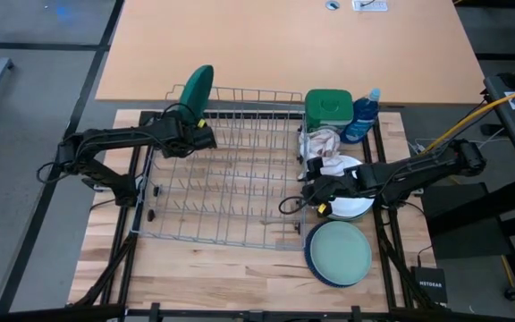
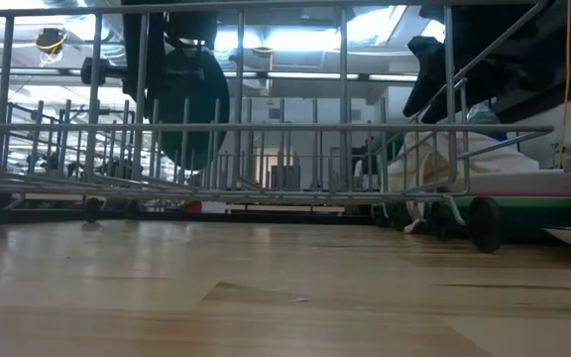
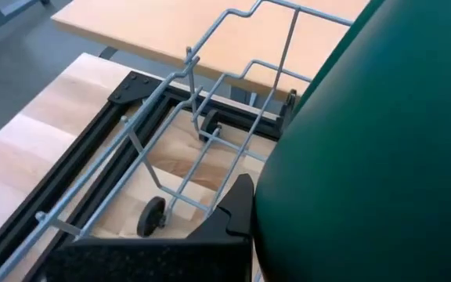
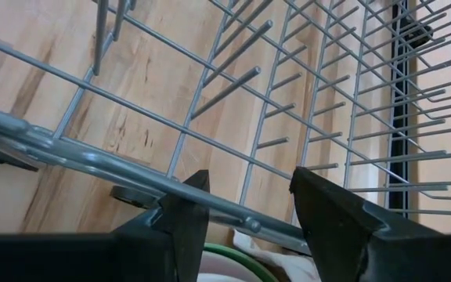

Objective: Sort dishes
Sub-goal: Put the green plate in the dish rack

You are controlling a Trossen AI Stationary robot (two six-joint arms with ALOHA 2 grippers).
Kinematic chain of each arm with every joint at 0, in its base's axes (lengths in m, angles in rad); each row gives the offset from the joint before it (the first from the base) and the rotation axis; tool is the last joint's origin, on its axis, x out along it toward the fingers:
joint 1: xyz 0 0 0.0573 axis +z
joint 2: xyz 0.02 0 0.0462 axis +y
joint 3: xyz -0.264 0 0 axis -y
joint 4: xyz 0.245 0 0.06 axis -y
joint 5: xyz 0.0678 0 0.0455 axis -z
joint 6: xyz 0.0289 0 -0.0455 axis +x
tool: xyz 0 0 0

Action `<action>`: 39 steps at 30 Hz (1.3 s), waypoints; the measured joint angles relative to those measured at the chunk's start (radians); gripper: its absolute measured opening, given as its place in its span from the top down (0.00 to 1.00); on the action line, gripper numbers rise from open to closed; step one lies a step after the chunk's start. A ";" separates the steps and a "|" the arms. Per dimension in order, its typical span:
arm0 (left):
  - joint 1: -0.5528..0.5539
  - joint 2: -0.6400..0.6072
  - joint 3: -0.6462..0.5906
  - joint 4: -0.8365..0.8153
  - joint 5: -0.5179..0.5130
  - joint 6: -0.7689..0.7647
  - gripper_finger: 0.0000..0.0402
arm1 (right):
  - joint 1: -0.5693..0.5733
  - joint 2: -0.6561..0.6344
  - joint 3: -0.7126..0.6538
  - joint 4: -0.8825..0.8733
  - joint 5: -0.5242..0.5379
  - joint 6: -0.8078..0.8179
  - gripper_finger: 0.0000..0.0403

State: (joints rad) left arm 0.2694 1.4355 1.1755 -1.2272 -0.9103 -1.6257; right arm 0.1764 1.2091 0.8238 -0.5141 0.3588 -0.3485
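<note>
The left claw is clamped on the dark green plate, holding it on edge over the far left corner of the wire dish rack, and from the left wrist view the plate fills nearly half the picture, right up against the claw's dark finger, with the rack's corner wires and one of its little wheels below. From the low view the same plate hangs as a dark disc behind the rack's bars, its lower edge down among the tines. Over on the other side, the right claw is held up at the right edge of the rack, fingers spread apart and empty; its own camera shows the two dark fingers straddling the rack's upper side rail, with a sliver of a green-rimmed dish just beneath. Right beside that claw lies the white plate, partly under the arm, and nearer the front edge of the worktop lies the pale teal plate, stacked on a navy one whose rim peeks out around it. Behind the white plate lie a crumpled beige-and-white cloth, a green lidded tub and a blue bottle.
</note>
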 joint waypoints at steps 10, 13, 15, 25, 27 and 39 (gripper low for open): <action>-0.039 0.001 0.000 0.025 0.067 -0.091 0.85 | 0.000 0.000 0.000 -0.002 0.012 0.000 0.54; -0.057 0.001 0.000 0.028 0.083 -0.091 0.82 | 0.000 0.000 0.000 -0.001 0.014 0.000 0.54; -0.070 0.001 0.000 0.036 0.086 -0.090 0.80 | 0.000 0.000 0.000 -0.001 0.014 0.000 0.54; -0.101 0.002 0.000 0.037 0.136 -0.034 0.79 | 0.000 0.000 0.000 -0.002 0.015 0.000 0.54; -0.101 0.002 0.000 0.038 0.171 -0.003 0.79 | 0.000 0.000 0.000 -0.002 0.015 0.000 0.54; -0.098 0.002 0.000 0.044 0.263 0.112 0.69 | 0.000 0.000 0.000 -0.003 0.016 -0.001 0.54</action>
State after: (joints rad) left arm 0.1714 1.4372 1.1759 -1.1833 -0.6474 -1.5136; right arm 0.1764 1.2095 0.8238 -0.5171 0.3744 -0.3492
